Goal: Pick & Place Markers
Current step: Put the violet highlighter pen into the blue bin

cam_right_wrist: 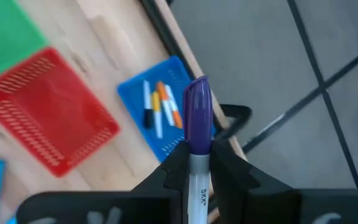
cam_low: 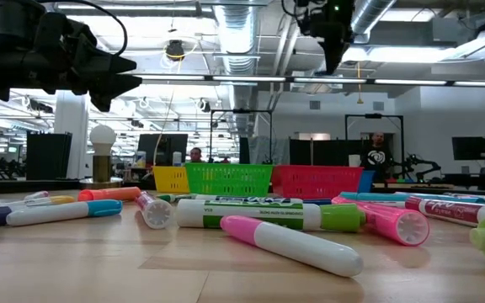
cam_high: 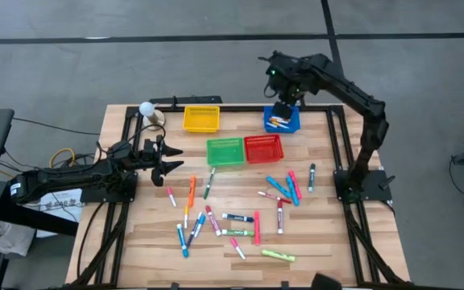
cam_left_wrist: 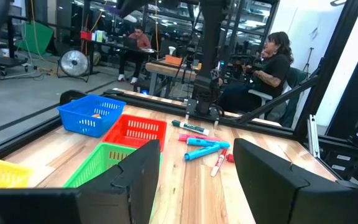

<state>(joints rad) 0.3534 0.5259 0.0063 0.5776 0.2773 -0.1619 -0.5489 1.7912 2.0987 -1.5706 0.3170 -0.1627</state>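
Note:
Several markers (cam_high: 232,217) in pink, blue, green, orange and red lie scattered on the near half of the wooden table (cam_high: 329,242). The blue basket (cam_right_wrist: 143,99) at the far right holds a few markers (cam_right_wrist: 160,112). My right gripper (cam_right_wrist: 199,168) hangs above this basket, shut on a marker with a purple cap (cam_right_wrist: 197,115) and a white barrel. My left gripper (cam_high: 171,159) waits open at the table's left, level, with nothing between its fingers. My right gripper pinches the marker's white barrel (cam_right_wrist: 199,163), just behind the purple cap, between its two fingers. The fingers slant downward and the marker lies along them, with its cap end sticking out past the fingertips. The marker is lifted clear, above the blue basket.
A yellow basket (cam_high: 201,119) stands at the far middle, with a green basket (cam_high: 225,151) and a red basket (cam_high: 263,147) side by side nearer the centre. A white bulb on a stand (cam_high: 146,109) is at the far left corner. People sit beyond the table (cam_left_wrist: 272,62).

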